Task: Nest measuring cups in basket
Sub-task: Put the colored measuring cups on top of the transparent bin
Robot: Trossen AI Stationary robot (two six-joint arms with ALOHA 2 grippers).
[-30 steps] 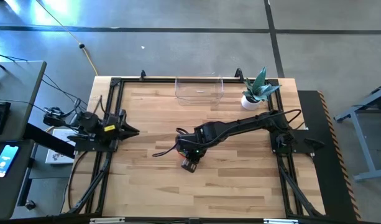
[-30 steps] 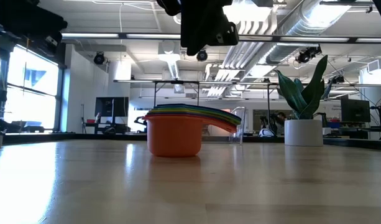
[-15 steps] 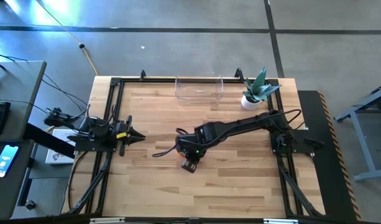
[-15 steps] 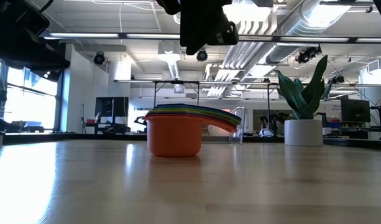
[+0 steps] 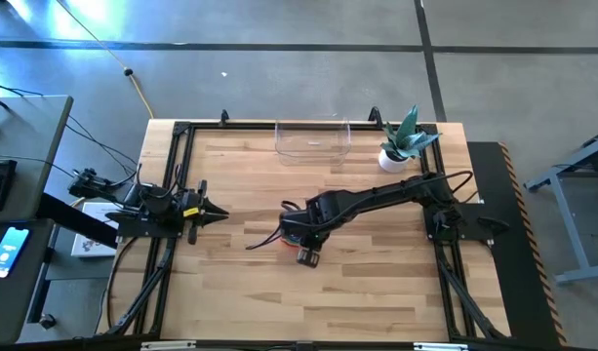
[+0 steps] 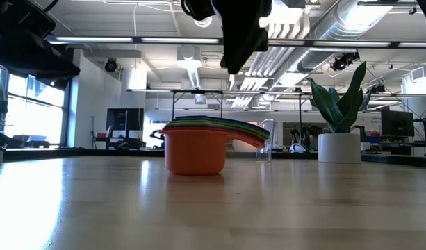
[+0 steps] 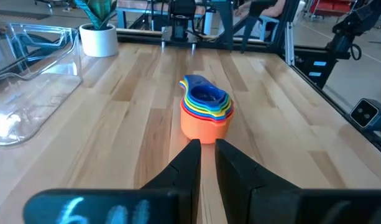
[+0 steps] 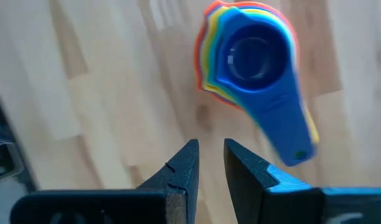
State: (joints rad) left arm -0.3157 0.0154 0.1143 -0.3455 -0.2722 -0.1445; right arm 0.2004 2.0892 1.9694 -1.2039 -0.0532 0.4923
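Observation:
The measuring cups (image 7: 206,115) are nested in one stack, orange outermost and blue innermost, and the stack stands on its base on the table's middle (image 6: 199,149). My right gripper (image 8: 209,149) hangs above the stack (image 8: 252,56), pointing down, its fingers nearly together with nothing between them. In the high view it hides most of the stack (image 5: 289,245). My left gripper (image 5: 223,212) waits at the table's left edge, pointing level at the stack, shut and holding nothing. The clear basket (image 5: 313,139) stands at the far edge.
A white plant pot (image 5: 394,159) with a green plant stands at the far right, beside the basket (image 7: 28,81). A black frame runs round the tabletop. Bare wood lies between the stack and the basket, and along the near edge.
My left arm has sunk a little and settled at the table's left edge. My right gripper has stayed above the stack but has rolled and tipped about its wrist, so its end has swung slightly toward the table's right. The stack has not moved.

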